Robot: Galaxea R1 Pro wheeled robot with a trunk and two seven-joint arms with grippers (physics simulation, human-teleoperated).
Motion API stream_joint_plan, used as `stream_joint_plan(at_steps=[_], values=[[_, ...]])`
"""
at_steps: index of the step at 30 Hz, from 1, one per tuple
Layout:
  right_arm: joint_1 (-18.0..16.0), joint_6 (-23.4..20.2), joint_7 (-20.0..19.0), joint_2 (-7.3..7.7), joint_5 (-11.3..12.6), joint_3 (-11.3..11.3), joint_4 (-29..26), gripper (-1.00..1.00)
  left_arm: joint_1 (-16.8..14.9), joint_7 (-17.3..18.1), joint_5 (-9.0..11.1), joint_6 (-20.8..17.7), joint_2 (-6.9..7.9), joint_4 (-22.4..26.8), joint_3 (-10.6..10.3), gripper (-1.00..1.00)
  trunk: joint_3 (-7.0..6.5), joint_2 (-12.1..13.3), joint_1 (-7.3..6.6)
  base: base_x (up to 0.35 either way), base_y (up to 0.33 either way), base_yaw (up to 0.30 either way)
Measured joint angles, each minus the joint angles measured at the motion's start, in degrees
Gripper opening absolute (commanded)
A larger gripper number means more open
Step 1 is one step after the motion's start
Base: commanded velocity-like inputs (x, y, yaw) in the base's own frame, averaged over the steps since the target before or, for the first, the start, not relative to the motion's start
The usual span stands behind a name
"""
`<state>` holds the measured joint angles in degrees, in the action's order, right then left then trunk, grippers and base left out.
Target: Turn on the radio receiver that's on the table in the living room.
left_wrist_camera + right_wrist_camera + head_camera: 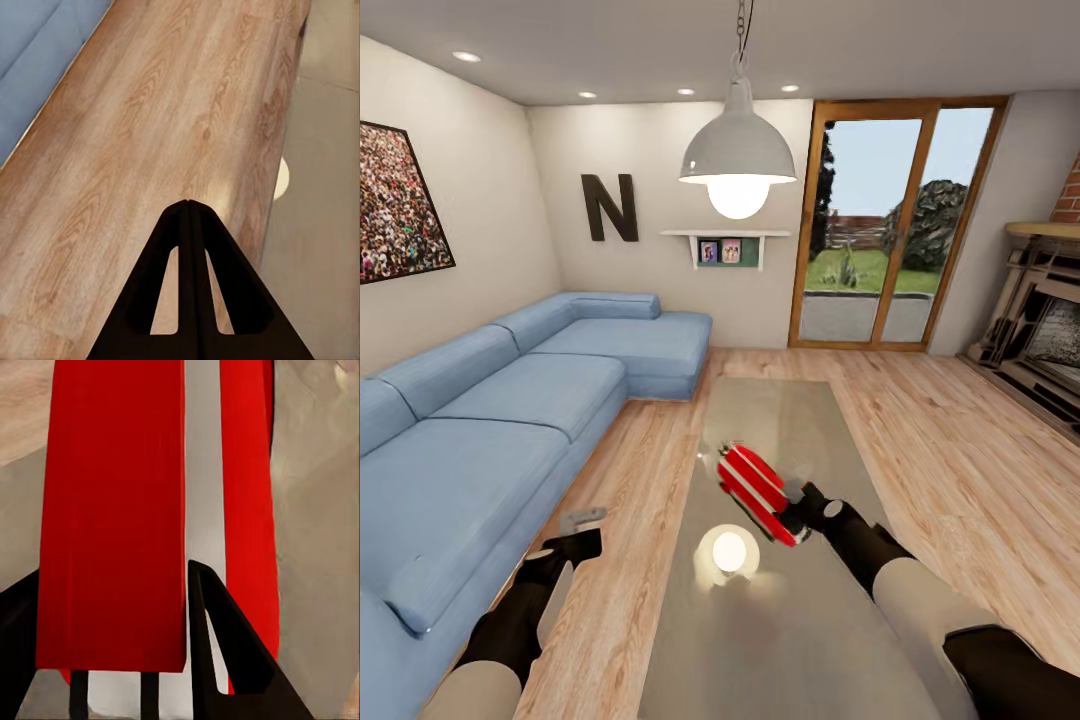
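On the table at 12 o'clock, the radio receiver is lying tilted. Right gripper is touching it, jaw spread unclear. Left gripper is hanging pinched closed over floor.

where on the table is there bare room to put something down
The far half of the table, from the radio toward the glass door, is bare. So is the near end below the lamp's reflection, left of the right arm. It is crowded mid-table, where the right gripper meets the radio.
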<state>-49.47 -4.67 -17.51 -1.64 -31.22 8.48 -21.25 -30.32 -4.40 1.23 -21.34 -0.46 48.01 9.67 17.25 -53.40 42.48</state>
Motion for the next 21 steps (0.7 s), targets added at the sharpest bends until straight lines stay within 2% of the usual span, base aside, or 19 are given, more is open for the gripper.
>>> stream_joint_plan(at_steps=[1, 2, 3, 4, 5, 6, 7, 9, 10, 12, 15, 18, 21], values=[[0.01, -3.31, -4.27, 1.07, 2.83, 0.03, -1.67, -1.0, 0.0, 0.0, 0.0, 0.16, -0.02, -0.05, 0.0, -1.0, 0.0, 0.0, 0.0, 0.0, 0.0, 0.0], [0.01, -5.61, -6.83, 1.85, 4.47, 0.03, -2.88, -1.0, 0.0, -0.03, 0.0, 0.22, -0.05, -0.05, 0.0, -1.0, 0.0, 0.0, 0.0, 0.0, 0.0, 0.0], [-0.02, -9.44, -9.74, 3.16, 7.21, -0.05, -4.67, -1.0, 0.0, -0.06, 0.0, 0.24, -0.1, -0.06, 0.0, -1.0, -0.01, -0.01, 0.0, 0.0, 0.0, 0.0], [-0.03, -11.84, -10.86, 4.0, 7.2, -0.07, -5.59, -1.0, 0.01, -0.07, 0.0, 0.23, -0.11, -0.04, 0.0, -1.0, 0.0, 0.0, 0.0, 0.0, 0.0, 0.0], [-0.02, -16.56, -11.98, 4.68, 8.47, -0.05, -7.28, -1.0, 0.0, -0.11, 0.0, 0.2, -0.13, -0.07, 0.0, -1.0, 0.0, 0.0, 0.0, 0.0, 0.0, 0.0], [-0.02, -18.25, -12.24, 4.85, 8.5, -0.05, -7.95, -1.0, 0.0, -0.12, 0.0, 0.19, -0.14, -0.08, 0.0, -1.0, 0.0, 0.0, 0.0, 0.0, 0.0, 0.0], [-0.05, -26.59, -13.12, 5.14, 10.63, -0.18, -10.82, -1.0, 0.0, -0.12, 0.0, 0.11, -0.15, -0.08, 0.0, -1.0, -0.02, -0.02, -0.01, 0.0, 0.0, 0.0], [0.01, -37.14, -14.52, 5.36, 8.8, -0.02, -13.53, -1.0, 0.0, -0.1, 0.0, -0.05, -0.15, -0.02, 0.0, -1.0, 0.0, 0.0, 0.0, 0.0, 0.0, 0.0], [-0.01, -39.33, -15.47, 5.39, 9.01, -0.08, -14.99, -1.0, 0.0, -0.1, 0.0, -0.07, -0.15, -0.02, 0.0, -1.0, 0.0, 0.0, 0.0, 0.0, 0.0, 0.0], [0.03, -46.38, -18.33, 5.38, 11.46, -0.06, -17.07, -1.0, -0.01, -0.09, 0.0, -0.13, -0.18, -0.02, 0.0, -1.0, 0.0, 0.0, 0.0, 0.0, 0.0, 0.0], [0.0, -49.12, -19.3, 5.42, 9.29, 0.04, -17.75, -1.0, 0.0, -0.09, 0.0, -0.18, -0.16, -0.06, 0.0, -1.0, 0.0, 0.0, 0.0, 0.0, 0.0, 0.0], [-0.02, -50.22, -19.41, 5.34, 10.49, 0.06, -17.28, -1.0, 0.04, -0.1, 0.0, -0.15, -0.21, -0.1, 0.0, -1.0, 0.0, 0.0, 0.0, 0.0, 0.0, 0.0], [-0.02, -49.8, -18.62, 5.19, 9.55, 0.13, -15.99, -1.0, 0.17, -0.16, 0.0, -0.12, -0.26, -0.48, 0.0, -1.0, 0.0, 0.0, 0.0, 0.0, 0.0, 0.0]])
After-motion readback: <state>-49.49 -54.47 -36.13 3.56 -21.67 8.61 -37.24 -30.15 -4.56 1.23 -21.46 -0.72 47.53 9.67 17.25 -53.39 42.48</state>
